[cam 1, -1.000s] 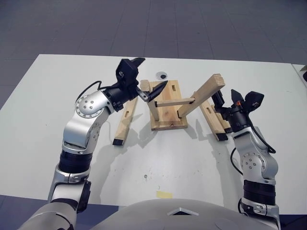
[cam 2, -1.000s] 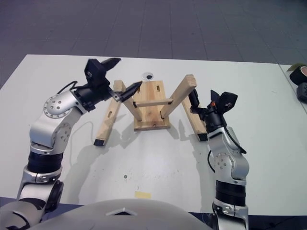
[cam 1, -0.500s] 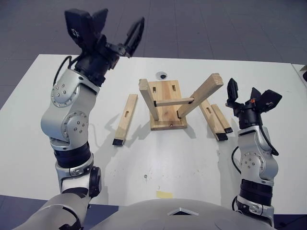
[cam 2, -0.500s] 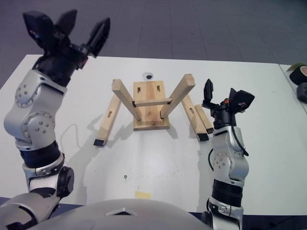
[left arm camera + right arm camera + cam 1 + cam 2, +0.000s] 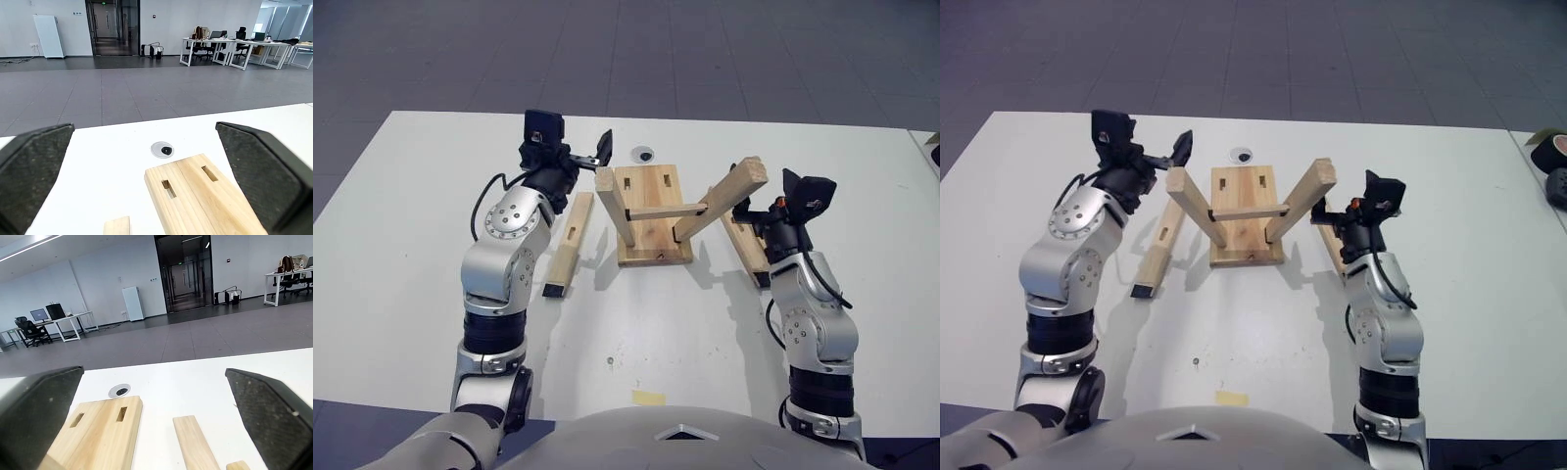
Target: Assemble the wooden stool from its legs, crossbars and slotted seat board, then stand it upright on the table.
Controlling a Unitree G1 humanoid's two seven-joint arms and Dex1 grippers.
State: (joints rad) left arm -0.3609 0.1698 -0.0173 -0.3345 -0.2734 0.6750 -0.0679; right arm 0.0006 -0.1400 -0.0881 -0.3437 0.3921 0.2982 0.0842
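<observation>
Seat board (image 5: 654, 186) lies flat, long axis running away from the robot — two legs (image 5: 615, 204) splay upward. Left end effector (image 5: 574, 147), right end effector (image 5: 777, 201) — wide open, empty.

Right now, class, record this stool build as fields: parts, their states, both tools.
seat board: flat on table
standing legs: two, set in seat board, joined by crossbar
loose leg: lying left of seat board
loose pieces: lying right of seat board
left tool: open, left of standing legs
right tool: open, right of standing legs
</observation>
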